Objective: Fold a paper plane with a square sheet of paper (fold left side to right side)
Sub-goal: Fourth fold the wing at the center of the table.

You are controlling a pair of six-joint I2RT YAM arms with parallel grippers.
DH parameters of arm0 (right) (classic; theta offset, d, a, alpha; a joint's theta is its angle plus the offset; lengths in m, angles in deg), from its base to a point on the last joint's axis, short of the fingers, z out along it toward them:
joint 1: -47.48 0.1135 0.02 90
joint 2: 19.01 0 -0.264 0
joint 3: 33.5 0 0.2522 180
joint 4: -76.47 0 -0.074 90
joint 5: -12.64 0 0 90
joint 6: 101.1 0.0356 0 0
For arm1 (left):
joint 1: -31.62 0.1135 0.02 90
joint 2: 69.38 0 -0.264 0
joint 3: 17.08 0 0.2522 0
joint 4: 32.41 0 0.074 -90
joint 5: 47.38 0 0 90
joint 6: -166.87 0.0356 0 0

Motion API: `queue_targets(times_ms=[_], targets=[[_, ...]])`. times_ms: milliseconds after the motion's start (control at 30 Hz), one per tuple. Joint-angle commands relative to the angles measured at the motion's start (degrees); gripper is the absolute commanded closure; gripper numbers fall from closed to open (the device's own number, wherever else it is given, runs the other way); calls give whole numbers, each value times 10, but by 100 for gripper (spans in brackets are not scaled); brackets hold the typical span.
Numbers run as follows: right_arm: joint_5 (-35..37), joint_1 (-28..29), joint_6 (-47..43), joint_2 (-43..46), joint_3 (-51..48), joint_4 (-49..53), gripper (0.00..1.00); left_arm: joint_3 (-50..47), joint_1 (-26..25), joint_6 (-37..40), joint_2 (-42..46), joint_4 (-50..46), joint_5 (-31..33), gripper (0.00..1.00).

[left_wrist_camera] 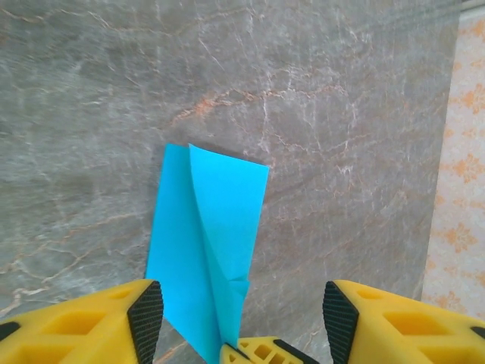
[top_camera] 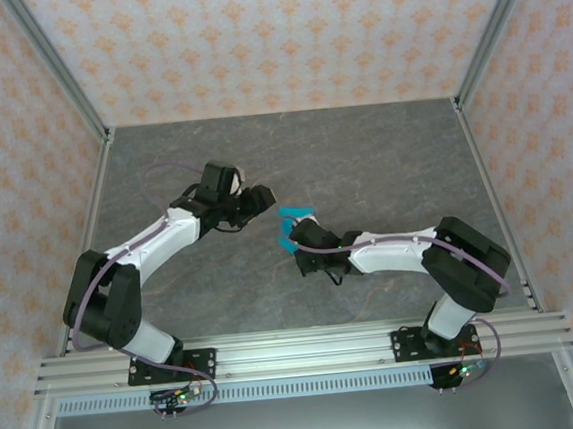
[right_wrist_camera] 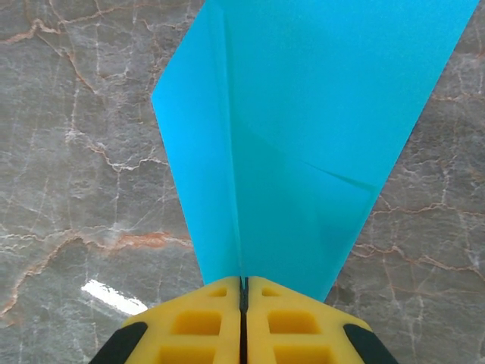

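The right pincer (right_wrist_camera: 242, 292) was closed tight, its yellow fingers pressed together on the narrow end of the paper plane (right_wrist_camera: 303, 152). The plane fanned out ahead of the grip, with a lengthwise crease running away from it. Whether the cyan paper touched the grey marbled counter (right_wrist_camera: 76, 189) beneath could not be told.

The left pincer (left_wrist_camera: 242, 311) stood wide. Its black-padded fingers (left_wrist_camera: 145, 318) sat apart on either side of the plane's lower tip, and neither pad met the paper. Low between them, the yellow tips of the right pincer showed against the blue.

From above, the two arms reached toward each other near the middle of the counter, with the plane a small cyan patch just beside both pincers. Orange-patterned walls (top_camera: 251, 37) and aluminium frame posts (top_camera: 58, 69) enclosed the counter.
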Motion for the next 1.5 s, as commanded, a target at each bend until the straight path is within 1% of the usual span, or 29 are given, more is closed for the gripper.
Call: queue_targets(times_ms=[0, 67, 167, 300, 433, 567, 700, 867, 933, 1000, 1067, 1167, 1467], targets=[[-44, -20, 15, 34, -30, -29, 92, -29, 2, 14, 11, -14, 7, 45], [-79, -37, 25, 45, -46, -52, 92, -44, 1, 3, 4, 17, -19, 53], [-118, -57, 36, 54, -64, -78, 92, -52, -12, 0, -18, 46, -36, 59], [-154, -76, 48, 58, -81, -102, 92, -29, -43, 4, -54, 51, -43, 62], [-180, -88, 56, 57, -90, -118, 92, -1, -66, 2, -92, 52, -42, 63], [-192, -89, 50, 54, -87, -120, 92, 8, -73, -5, -112, 61, -42, 63], [-192, -89, 40, 53, -84, -115, 92, 8, -74, 1, -107, 48, -31, 63], [-192, -89, 37, 48, -78, -107, 92, -2, -75, 3, -110, 44, -31, 73], [-193, -89, 37, 48, -77, -107, 92, -5, -74, -1, -115, 51, -35, 73], [-193, -89, 37, 46, -75, -106, 92, -5, -75, -2, -121, 58, -39, 71], [-194, -89, 37, 43, -72, -103, 92, -1, -76, -5, -128, 64, -44, 65], [-196, -89, 36, 36, -67, -99, 92, 6, -79, -7, -138, 73, -49, 60], [-198, -89, 34, 27, -61, -96, 91, 20, -86, -18, -170, 84, -53, 58]])
